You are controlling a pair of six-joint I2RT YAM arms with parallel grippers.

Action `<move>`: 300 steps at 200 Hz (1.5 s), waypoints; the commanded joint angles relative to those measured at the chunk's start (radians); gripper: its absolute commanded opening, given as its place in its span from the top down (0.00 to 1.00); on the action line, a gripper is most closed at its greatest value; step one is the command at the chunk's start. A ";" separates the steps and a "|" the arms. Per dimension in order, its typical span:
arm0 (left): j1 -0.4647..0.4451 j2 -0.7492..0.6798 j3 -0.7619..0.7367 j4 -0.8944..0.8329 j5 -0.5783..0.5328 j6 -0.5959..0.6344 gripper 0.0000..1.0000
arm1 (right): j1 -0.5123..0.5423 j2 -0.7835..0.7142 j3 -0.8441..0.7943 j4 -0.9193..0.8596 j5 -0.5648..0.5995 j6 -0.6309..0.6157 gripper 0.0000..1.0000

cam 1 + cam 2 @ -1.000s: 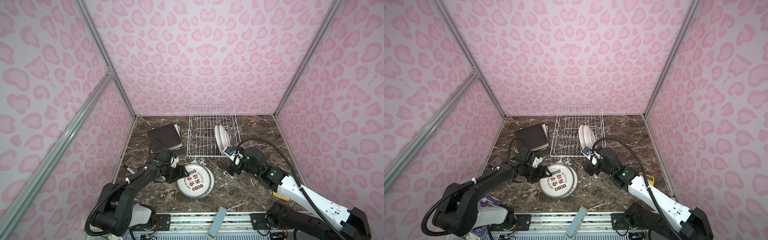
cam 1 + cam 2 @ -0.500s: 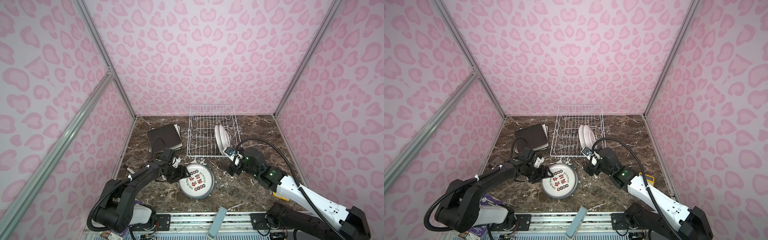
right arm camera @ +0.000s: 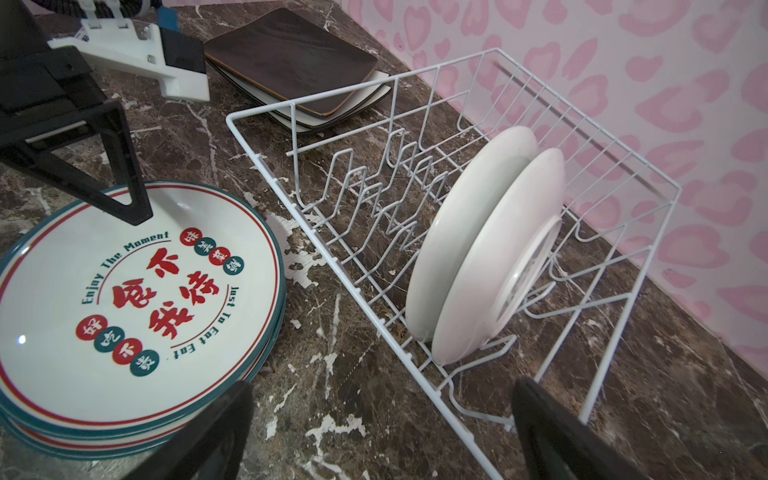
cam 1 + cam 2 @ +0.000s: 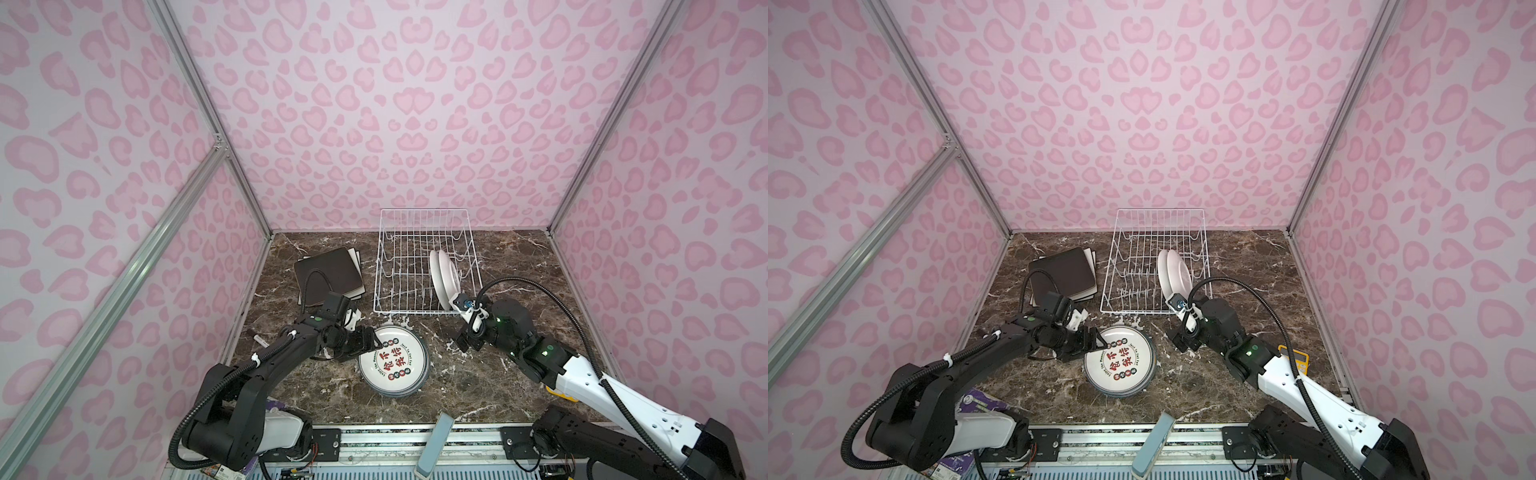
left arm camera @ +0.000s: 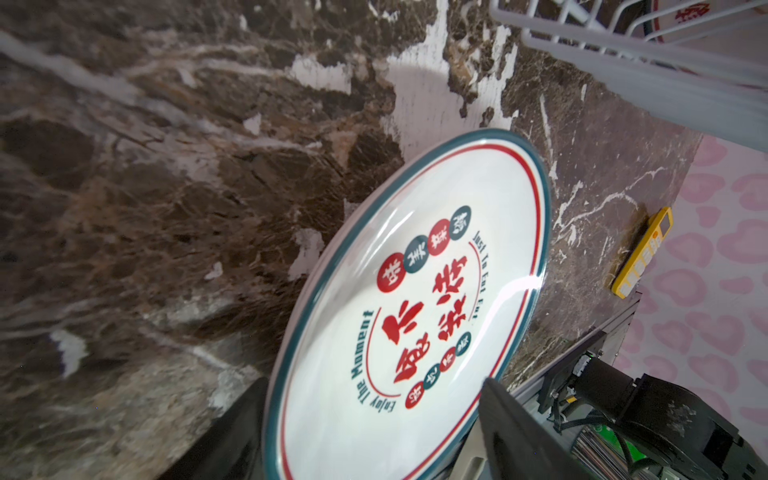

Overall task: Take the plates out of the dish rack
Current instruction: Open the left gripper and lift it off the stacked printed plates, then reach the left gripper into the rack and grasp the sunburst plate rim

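**Hardly anything has moved, and two plates are left in the rack**

The dish rack (image 4: 424, 210) stands at the back of the bench (image 4: 511, 266). Two round white plates (image 4: 444, 274) stand on edge inside it, on its right side near its front. They lean together with their plain backs showing (image 3: 490, 249). They are just where they were a second ago.

In front of the rack, the pile of round printed plates (image 4: 394, 361) lies flat, face up. Left of the rack is the square pile, with the dark brown plate (image 4: 328, 274) lying on the cream plates (image 4: 356, 254). The top plate of the round pile has slid a little to the right; the square pile has not changed place.

The left gripper (image 4: 368, 338) is low in front of the rack's left corner, at the edge of the round pile. Its jaws stand far apart, with the rim of the top plate between them (image 5: 372, 382). They are not pinching it, so they hold nothing. Since a second ago this gripper has slid a tiny bit toward the pile. The top views are too small to show if its jaws have spread more.

The right gripper (image 4: 463, 324) hangs just in front of the rack's right front corner. Its jaws are wide open and empty, and they face the two standing plates (image 3: 382, 384). It has moved a tiny bit to the right.
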 commanded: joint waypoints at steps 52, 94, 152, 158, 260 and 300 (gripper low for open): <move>0.001 0.007 0.008 -0.007 -0.009 0.020 0.20 | 0.003 -0.028 -0.010 0.025 0.033 0.023 0.02; 0.001 -0.007 0.047 -0.057 -0.033 0.036 0.20 | 0.003 -0.029 -0.010 0.026 0.044 0.037 0.01; 0.000 -0.088 0.164 -0.201 -0.156 0.095 0.20 | 0.002 -0.058 -0.003 0.048 0.139 0.084 0.01; 0.000 -0.096 0.187 -0.217 -0.167 0.111 0.20 | 0.003 -0.060 0.000 0.047 0.153 0.089 0.01; -0.030 -0.023 0.568 -0.174 -0.115 0.152 0.21 | 0.001 -0.100 0.012 0.083 0.347 0.199 0.02; -0.099 0.125 0.688 -0.093 -0.106 0.138 0.22 | -0.001 -0.089 0.012 0.086 0.350 0.233 0.01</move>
